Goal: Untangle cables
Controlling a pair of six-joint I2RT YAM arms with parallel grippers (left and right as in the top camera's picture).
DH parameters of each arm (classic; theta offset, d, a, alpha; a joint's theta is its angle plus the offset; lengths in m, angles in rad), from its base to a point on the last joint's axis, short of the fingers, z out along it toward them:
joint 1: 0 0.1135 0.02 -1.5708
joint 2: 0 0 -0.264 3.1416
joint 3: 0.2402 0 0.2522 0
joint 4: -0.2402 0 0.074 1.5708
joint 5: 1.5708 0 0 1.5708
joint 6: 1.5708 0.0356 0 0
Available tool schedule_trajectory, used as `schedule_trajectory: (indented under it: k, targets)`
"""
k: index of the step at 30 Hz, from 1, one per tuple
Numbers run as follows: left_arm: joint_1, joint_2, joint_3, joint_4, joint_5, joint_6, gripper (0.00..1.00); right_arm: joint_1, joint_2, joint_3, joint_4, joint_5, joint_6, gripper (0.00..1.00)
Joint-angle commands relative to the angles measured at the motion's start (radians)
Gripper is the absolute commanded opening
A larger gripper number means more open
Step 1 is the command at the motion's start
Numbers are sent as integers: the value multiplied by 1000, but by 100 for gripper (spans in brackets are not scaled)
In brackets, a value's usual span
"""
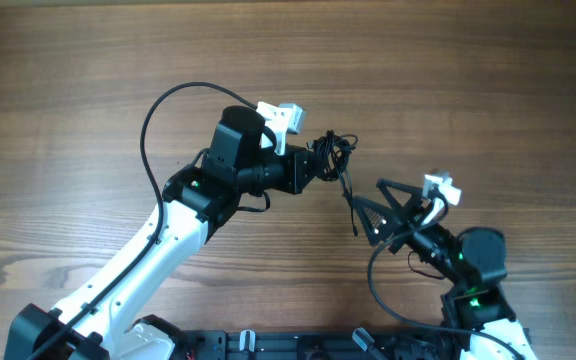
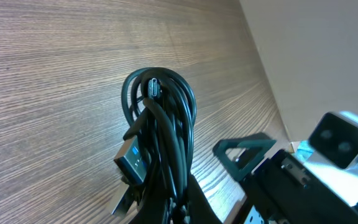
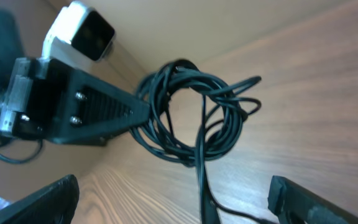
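hidden: in the left wrist view the left end effector's own fingertips are cut off at the bottom edge, buried under the cable bundle (image 2: 160,124). how many separate cables make up the bundle cannot be told.
cut off: the right wrist view shows only the two fingers (image 3: 48,202) of the right end effector at its lower corners. the overhead view loses both arm bases at the bottom edge.
hard to make out: a usb-style plug (image 2: 135,163) with a metal tip sticks out low on the bundle (other cable ends are visible too).
surface: wood-grain counter (image 1: 88,80), brown, with the grain running left to right in the overhead view.
room: a plain pale surface (image 2: 328,50) lies beyond the counter's edge; wall or floor, cannot tell.
cable bundle (image 1: 335,153): a tight knot of black loops near the middle of the counter, at the tip of the left end effector (image 1: 316,168).
left end effector: clamped on the bundle's edge, seen from the right wrist as a tapered black finger meeting the loops (image 3: 191,118).
loose strand (image 1: 349,200): runs from the bundle toward the right end effector (image 1: 371,212) and passes between its fingers (image 3: 201,180).
right end effector: spread wide, gripping nothing, just beside the bundle. whether the strand touches it cannot be told.
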Motion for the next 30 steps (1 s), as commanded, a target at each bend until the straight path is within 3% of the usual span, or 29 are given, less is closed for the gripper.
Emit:
schedule_trajectory:
  k: [1, 5, 10, 11, 13, 15, 23, 26, 28, 30]
  targets:
    - [2, -19, 5, 6, 27, -10, 4, -2, 0, 192, -232, 23, -287, 100]
    - [19, -19, 5, -5, 26, -56, 4, -2, 0, 364, -601, 153, -460, 100]
    - [84, -19, 5, -19, 50, -167, 4, 27, 3, 396, -758, 156, -526, 97]
    - [94, -19, 5, -19, 69, -168, 4, 42, 3, 396, -766, 155, -532, 94]
    - [119, -19, 5, -19, 142, -168, 4, 84, 3, 396, -760, 160, -543, 76]
    - [137, -19, 5, -19, 208, -168, 4, 135, 11, 396, -735, 198, -551, 70]
    - [148, -19, 5, -19, 301, -245, 4, 336, 157, 396, -605, 426, -591, 78]
    - [148, -19, 5, -19, 304, -258, 4, 381, 231, 396, -564, 508, -591, 77]
    - [148, -19, 5, -19, 304, -270, 4, 398, 269, 396, -544, 536, -591, 66]
    - [148, -19, 5, -19, 304, -272, 4, 403, 293, 396, -536, 544, -587, 42]
